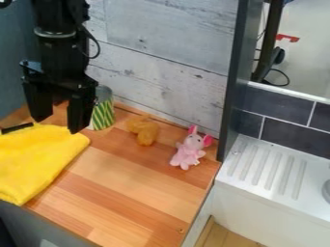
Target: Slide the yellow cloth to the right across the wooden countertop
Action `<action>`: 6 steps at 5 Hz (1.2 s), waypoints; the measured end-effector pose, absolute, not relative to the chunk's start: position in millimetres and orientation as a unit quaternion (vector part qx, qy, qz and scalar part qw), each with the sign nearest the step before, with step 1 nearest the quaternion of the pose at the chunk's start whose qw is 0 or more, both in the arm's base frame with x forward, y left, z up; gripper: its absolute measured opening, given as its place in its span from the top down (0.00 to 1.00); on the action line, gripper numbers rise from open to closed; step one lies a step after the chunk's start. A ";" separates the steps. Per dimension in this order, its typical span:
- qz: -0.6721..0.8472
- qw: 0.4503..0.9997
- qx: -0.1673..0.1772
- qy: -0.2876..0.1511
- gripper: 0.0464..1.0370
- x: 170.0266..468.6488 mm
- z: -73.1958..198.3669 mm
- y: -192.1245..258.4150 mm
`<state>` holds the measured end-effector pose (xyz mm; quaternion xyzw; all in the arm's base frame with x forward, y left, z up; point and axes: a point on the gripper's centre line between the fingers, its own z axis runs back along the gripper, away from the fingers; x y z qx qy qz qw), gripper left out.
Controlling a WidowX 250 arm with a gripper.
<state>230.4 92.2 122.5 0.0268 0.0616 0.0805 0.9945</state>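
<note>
I am hanging at the upper left of the view, over the back of the wooden counter (129, 181), with my black gripper (60, 124) pointing down. My two fingers are standing well apart, and I am seeing nothing held between them.

The yellow cloth (38, 157) is lying just below my fingertips in the view, spreading to the left and reaching the counter's front edge. A dark, slim object (16, 128) is resting by its upper edge. The green-and-white striped can (103, 113) is standing upright just right of my fingers, near the whitewashed plank wall (164, 58).

Further right, an orange-brown lump (145, 130) is sitting near the wall, and a pink plush toy (189, 149) is lying near the counter's right edge. Wood is stretching from the cloth to that edge, where a dark upright panel (233, 82) is rising; beyond it, a white ridged drainboard (268, 169) is lying.
</note>
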 end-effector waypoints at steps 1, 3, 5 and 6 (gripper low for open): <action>0.077 0.994 0.024 0.074 0.04 228.1 115.7 91.7; 0.061 0.995 0.066 0.050 0.04 217.8 109.0 142.1; 0.032 0.995 0.082 0.056 0.04 221.1 68.1 182.1; 0.035 0.992 0.090 0.078 0.04 226.5 55.1 191.6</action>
